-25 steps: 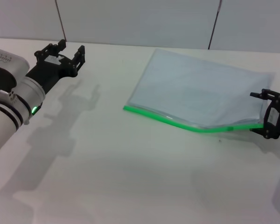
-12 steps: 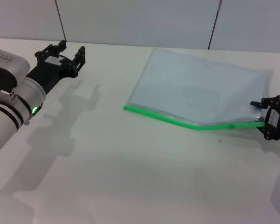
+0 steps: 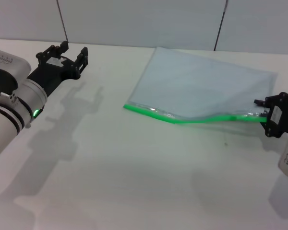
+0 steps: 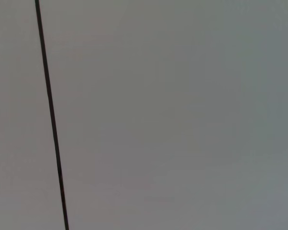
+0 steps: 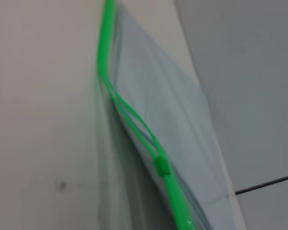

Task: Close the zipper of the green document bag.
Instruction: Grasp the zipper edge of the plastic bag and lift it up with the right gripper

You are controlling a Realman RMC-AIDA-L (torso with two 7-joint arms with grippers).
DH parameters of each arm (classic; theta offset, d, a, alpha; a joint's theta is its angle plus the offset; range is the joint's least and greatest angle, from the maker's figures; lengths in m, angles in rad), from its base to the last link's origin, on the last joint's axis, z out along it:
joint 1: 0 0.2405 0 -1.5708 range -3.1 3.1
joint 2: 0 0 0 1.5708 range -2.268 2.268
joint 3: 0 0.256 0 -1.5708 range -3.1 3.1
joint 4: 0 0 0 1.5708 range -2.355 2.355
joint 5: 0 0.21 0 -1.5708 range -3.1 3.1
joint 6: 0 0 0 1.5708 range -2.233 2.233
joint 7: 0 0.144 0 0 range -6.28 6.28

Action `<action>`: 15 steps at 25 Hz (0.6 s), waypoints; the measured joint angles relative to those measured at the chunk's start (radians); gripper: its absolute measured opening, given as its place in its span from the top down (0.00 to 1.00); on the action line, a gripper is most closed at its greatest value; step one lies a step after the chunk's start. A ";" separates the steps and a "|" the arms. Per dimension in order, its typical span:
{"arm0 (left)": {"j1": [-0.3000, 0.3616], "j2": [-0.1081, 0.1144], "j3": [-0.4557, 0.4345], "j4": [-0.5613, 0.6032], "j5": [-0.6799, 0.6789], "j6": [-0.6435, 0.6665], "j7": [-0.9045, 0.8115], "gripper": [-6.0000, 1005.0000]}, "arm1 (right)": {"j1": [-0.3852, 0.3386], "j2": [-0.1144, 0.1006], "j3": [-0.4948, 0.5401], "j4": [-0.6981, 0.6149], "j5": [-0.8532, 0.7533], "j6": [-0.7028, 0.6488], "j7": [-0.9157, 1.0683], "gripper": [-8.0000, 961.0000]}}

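The green document bag lies flat on the white table, right of centre in the head view. Its zipper is the bright green strip along the near long edge. My right gripper is at the right end of that strip and is closing on the bag's corner, which is raised a little off the table. In the right wrist view the small green slider sits on the zipper. Just beyond the slider the strip splits into two strands over a short stretch. My left gripper hangs open at the far left, well away from the bag.
The white table stretches bare in front of the bag and between the arms. A grey panelled wall stands behind it. The left wrist view holds only that wall with one dark seam.
The right gripper has closed in on the bag's right end. The bag has slid slightly left and its green edge is still bent. The left arm has not moved.
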 joint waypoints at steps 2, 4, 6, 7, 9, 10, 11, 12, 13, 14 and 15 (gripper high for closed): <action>0.001 0.000 0.000 0.000 0.000 0.000 0.001 0.48 | -0.004 0.000 -0.002 -0.010 0.025 -0.001 0.002 0.85; 0.002 0.000 0.001 -0.003 0.000 0.000 0.001 0.48 | -0.008 0.000 -0.002 -0.020 0.045 -0.001 0.007 0.87; 0.003 0.000 0.004 -0.005 0.001 -0.001 0.001 0.48 | -0.010 0.000 -0.002 -0.027 0.057 0.000 0.025 0.89; 0.004 0.001 0.006 -0.005 0.002 -0.001 0.001 0.48 | -0.012 0.000 -0.002 -0.030 0.060 0.003 0.037 0.91; 0.004 0.001 0.011 -0.006 0.008 -0.002 0.001 0.48 | -0.021 -0.002 -0.003 -0.048 0.062 0.013 0.071 0.91; 0.004 0.001 0.011 -0.006 0.008 -0.002 0.001 0.48 | -0.027 -0.003 -0.003 -0.060 0.061 0.021 0.088 0.91; 0.002 0.001 0.023 -0.009 0.029 -0.004 -0.005 0.48 | -0.032 -0.004 -0.003 -0.071 0.059 0.032 0.105 0.91; 0.001 0.001 0.026 -0.009 0.032 -0.005 -0.006 0.48 | -0.036 -0.005 -0.003 -0.080 0.057 0.043 0.121 0.91; -0.001 0.002 0.046 -0.009 0.042 -0.006 -0.009 0.48 | -0.039 -0.005 -0.002 -0.090 0.055 0.056 0.141 0.91; -0.003 0.003 0.067 -0.012 0.048 -0.007 -0.012 0.48 | -0.042 -0.007 0.000 -0.097 0.054 0.072 0.166 0.91; -0.005 0.005 0.097 -0.020 0.052 -0.010 -0.015 0.48 | -0.043 -0.008 0.002 -0.103 0.053 0.085 0.185 0.91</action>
